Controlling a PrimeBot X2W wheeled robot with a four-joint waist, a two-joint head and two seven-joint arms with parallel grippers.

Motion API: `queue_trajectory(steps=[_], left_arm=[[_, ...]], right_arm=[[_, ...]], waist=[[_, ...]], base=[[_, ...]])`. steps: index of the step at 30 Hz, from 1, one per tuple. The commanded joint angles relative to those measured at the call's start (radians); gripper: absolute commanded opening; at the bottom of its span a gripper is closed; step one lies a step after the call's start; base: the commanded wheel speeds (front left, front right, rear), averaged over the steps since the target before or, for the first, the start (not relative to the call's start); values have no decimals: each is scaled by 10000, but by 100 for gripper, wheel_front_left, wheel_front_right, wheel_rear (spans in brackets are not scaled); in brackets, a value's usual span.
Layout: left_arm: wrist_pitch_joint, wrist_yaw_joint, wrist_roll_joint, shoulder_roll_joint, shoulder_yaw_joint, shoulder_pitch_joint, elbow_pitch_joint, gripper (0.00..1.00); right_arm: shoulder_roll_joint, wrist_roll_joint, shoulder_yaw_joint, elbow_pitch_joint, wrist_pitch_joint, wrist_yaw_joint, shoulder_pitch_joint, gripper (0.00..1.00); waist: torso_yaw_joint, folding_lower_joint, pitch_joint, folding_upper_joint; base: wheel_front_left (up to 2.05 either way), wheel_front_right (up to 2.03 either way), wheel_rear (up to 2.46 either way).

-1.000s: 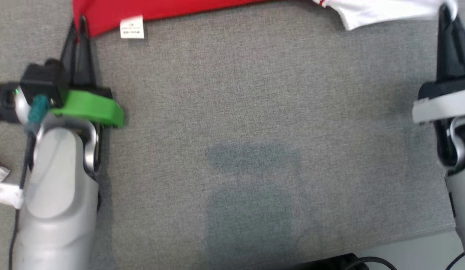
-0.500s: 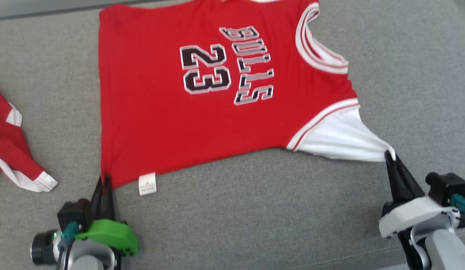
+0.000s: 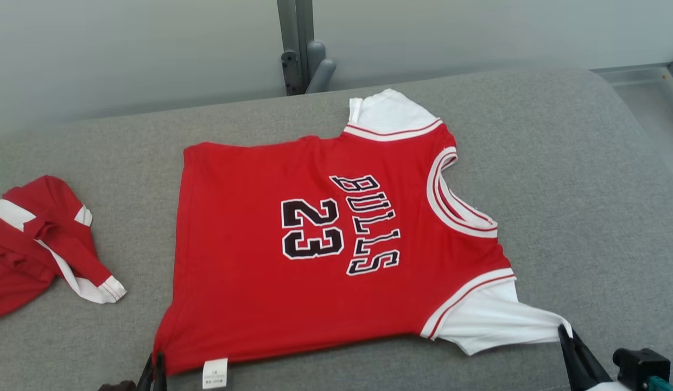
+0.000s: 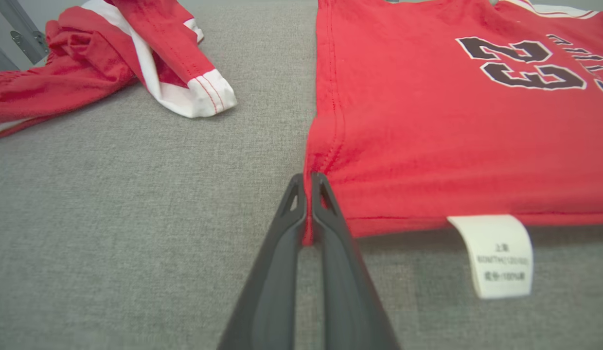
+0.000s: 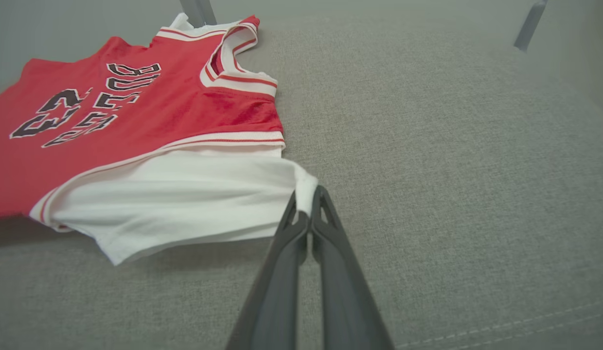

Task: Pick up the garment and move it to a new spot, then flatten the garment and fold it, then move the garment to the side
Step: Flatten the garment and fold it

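The right claw pinches the white sleeve of the red jersey on grey fabric.

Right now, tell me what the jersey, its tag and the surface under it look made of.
The jersey: soft matte knit fabric, likely polyester or cotton; it drapes, with stitched hems. The tag: thin white cloth, perhaps satin, printed with small text. The surface: grey woven upholstery, probably; a coarse heathered weave shows.

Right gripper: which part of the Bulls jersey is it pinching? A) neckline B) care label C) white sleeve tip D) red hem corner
C: in the right wrist view the right gripper is shut on the tip of the white sleeve, pulling it out from the Bulls jersey.
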Motion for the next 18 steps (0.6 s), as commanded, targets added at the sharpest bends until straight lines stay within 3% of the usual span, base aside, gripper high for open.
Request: queue_trajectory(steps=[1,8,18], left_arm=[[14,38,-119,67,139,266,60,0],[12,69,-515,68,-6,481,-210,0],[10,-160,-519,56,-513,-534,-882,0]], right_arm=[[-113,-77,-36,3,-18,-25,264,0],[-173,-20,-93,-261,-18,-25,468,0],[-159,-68,251,-706,-19,-22,-998,0]], waist=[[121,2,-303,3],[274,2,-402,3],[502,2,-112,3]], base=[[0,0,0],[0,0,0],[0,0,0]])
